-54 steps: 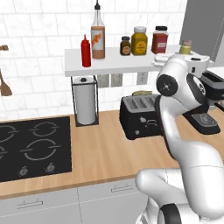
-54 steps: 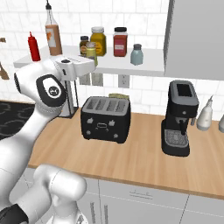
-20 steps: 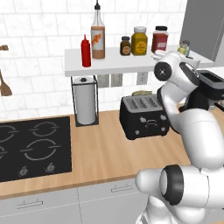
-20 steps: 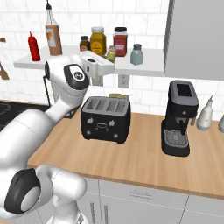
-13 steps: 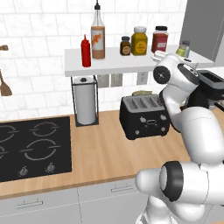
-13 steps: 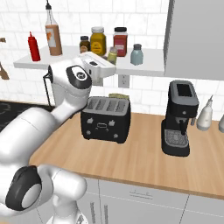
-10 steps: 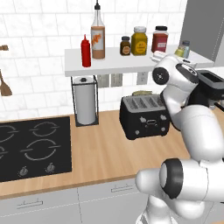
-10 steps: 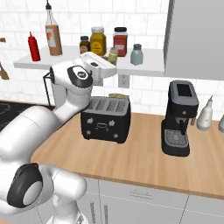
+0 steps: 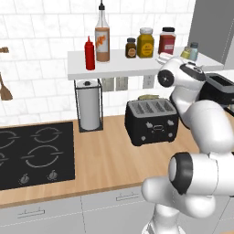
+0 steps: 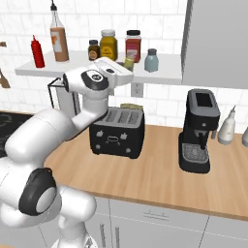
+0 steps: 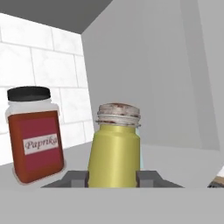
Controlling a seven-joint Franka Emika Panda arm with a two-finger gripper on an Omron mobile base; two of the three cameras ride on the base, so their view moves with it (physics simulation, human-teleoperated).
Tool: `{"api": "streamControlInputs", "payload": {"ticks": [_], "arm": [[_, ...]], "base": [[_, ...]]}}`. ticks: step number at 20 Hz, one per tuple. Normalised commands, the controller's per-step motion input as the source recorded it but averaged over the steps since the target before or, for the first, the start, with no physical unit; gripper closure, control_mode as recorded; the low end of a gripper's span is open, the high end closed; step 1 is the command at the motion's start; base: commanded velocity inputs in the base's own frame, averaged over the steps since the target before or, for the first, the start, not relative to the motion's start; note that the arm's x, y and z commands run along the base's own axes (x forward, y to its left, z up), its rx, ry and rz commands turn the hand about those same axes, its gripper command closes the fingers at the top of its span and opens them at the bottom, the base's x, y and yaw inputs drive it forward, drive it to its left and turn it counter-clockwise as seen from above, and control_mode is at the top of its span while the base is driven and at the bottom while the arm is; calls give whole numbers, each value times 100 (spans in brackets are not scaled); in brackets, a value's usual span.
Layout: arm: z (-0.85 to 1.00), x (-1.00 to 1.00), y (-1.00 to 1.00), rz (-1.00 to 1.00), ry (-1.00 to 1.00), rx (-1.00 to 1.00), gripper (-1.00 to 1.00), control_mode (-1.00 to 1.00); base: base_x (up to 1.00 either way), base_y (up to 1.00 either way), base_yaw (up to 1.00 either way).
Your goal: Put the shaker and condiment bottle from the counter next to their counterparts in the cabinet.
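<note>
Tool pinches the shaker over the cabinet; lower it upright beside the pale blue-grey shaker, clear of the paprika jar, before releasing.

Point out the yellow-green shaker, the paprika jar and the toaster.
shaker (image 11: 114, 148), hand view, on its yellow-green body
paprika jar (image 11: 36, 144), hand view, on its label
toaster (image 10: 117, 131), right base view, on its black front

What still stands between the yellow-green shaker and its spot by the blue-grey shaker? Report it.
Nothing visible does. The gripper is shut on the shaker and holds it over the cabinet, right in front of the blue-grey shaker. The paprika jar stands off to one side, clear of the path.
</note>
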Motion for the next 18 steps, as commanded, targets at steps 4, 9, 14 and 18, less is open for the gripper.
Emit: {"api": "streamControlInputs", "payload": {"ticks": [4,9,14,18], "arm": [[0,13,-17,0,0,0,100,-100],[0,0,-6,0,-3,0,-100,-100],[0,0,-1,0,-8,0,-100,-100],[0,0,0,0,-12,2,-100,-100]], "base": [[0,0,0],[0,0,0],[0,0,0],[0,0,0]]}}
